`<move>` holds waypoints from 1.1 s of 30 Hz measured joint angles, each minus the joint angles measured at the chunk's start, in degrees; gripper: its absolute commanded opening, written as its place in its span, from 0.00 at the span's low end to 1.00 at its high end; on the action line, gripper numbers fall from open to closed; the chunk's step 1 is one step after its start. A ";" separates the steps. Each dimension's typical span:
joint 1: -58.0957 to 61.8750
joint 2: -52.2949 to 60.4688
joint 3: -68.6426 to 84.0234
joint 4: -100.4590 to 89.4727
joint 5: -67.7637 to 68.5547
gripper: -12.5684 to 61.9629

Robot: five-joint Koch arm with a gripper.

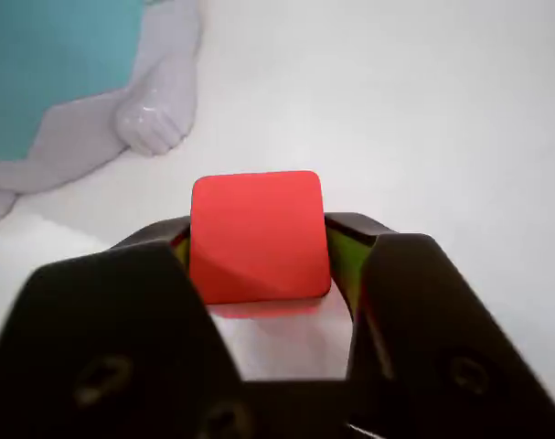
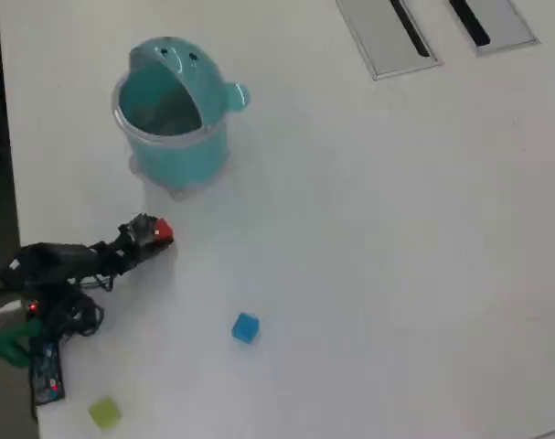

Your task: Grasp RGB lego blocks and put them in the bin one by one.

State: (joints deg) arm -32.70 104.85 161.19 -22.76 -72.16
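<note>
In the wrist view the gripper (image 1: 259,247) is closed on the red lego block (image 1: 257,236), its black jaws pressing both sides, with the teal bin (image 1: 48,73) close ahead at upper left. Only the overhead view shows the rest: the bin's lid flipped open (image 2: 172,114), the blue block (image 2: 245,327) lying apart on the white bench (image 2: 396,256), and the yellow-green block (image 2: 104,413) near the arm's base.
</note>
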 measured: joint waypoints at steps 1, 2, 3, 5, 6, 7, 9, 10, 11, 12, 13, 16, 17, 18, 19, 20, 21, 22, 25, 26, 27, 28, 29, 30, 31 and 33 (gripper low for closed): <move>-0.18 1.23 0.00 0.00 0.62 0.43; -0.26 2.29 0.00 0.09 1.14 0.43; -0.26 3.08 0.00 0.09 1.49 0.43; 0.44 5.10 0.09 -0.09 1.67 0.43; 0.62 6.50 0.09 -0.09 1.76 0.43; 0.79 7.82 0.09 -0.09 1.76 0.43; 1.23 10.72 0.09 -0.09 2.02 0.43; 1.41 12.22 0.09 -0.09 2.02 0.43; 1.49 15.56 0.09 0.53 2.02 0.43; 1.49 16.17 0.09 0.97 2.02 0.43; 1.41 19.25 0.18 2.90 2.11 0.43; 0.70 24.87 -1.93 6.15 2.46 0.43; 0.00 26.37 -5.62 11.25 2.55 0.43; -0.18 26.46 -6.59 13.01 2.55 0.43; -0.97 26.37 -10.02 18.63 2.55 0.43; -1.32 26.37 -11.87 21.09 2.55 0.43; -1.85 26.37 -13.71 21.45 2.55 0.43; -2.55 26.37 -16.08 21.36 2.55 0.43; -4.83 26.37 -22.41 27.95 2.11 0.43; -5.36 26.37 -22.94 30.32 1.85 0.43; -5.54 26.37 -23.55 31.64 1.67 0.43; -5.63 26.37 -25.75 33.66 1.67 0.43; -5.63 26.46 -26.89 34.28 1.67 0.43; -5.63 26.37 -34.19 35.95 1.58 0.43; -5.63 26.37 -34.80 35.95 1.58 0.43; -5.63 26.37 -37.35 38.32 1.67 0.43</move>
State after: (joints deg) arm -38.32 131.22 123.84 15.56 -70.49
